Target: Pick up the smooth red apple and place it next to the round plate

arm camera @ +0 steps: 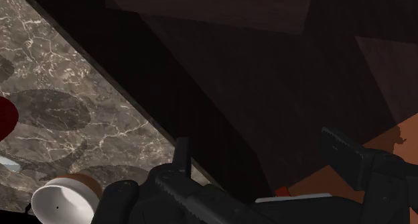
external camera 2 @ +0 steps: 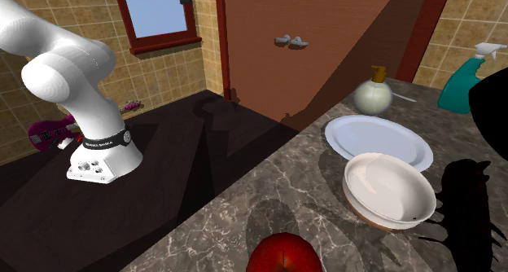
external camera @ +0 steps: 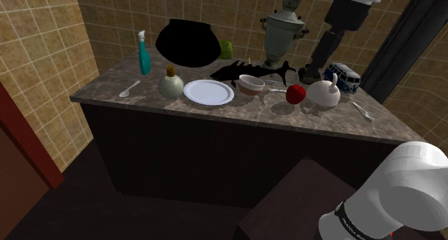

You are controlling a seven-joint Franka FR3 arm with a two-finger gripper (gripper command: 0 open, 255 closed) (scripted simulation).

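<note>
The smooth red apple [external camera: 295, 94] rests on the marble counter [external camera: 237, 109], between a white bowl [external camera: 252, 83] and a white teapot [external camera: 324, 93]. The round white plate [external camera: 208, 92] lies beyond the bowl, toward the shoulder view's left. From the upper right, my black gripper [external camera: 314, 70] hangs down in front of the counter, nearer the shoulder camera than the apple and teapot. In the wrist view the gripper [arm camera: 262, 155] is open, its fingers [arm camera: 181, 155] wide apart with nothing between them. The apple [arm camera: 4, 119] shows there at the frame's edge, with the bowl [arm camera: 63, 202] nearby. In the second exterior view the apple [external camera 2: 285, 254] sits near the bowl [external camera 2: 389, 189] and plate [external camera 2: 378, 140].
A round stoppered bottle [external camera: 171, 84], teal spray bottle [external camera: 144, 55], black pot [external camera: 188, 43], green apple [external camera: 226, 49], black fish figure [external camera: 255, 72], samovar [external camera: 281, 37] and blue toy van [external camera: 346, 76] crowd the counter. A spoon [external camera: 129, 88] and fork [external camera: 362, 111] lie near its ends.
</note>
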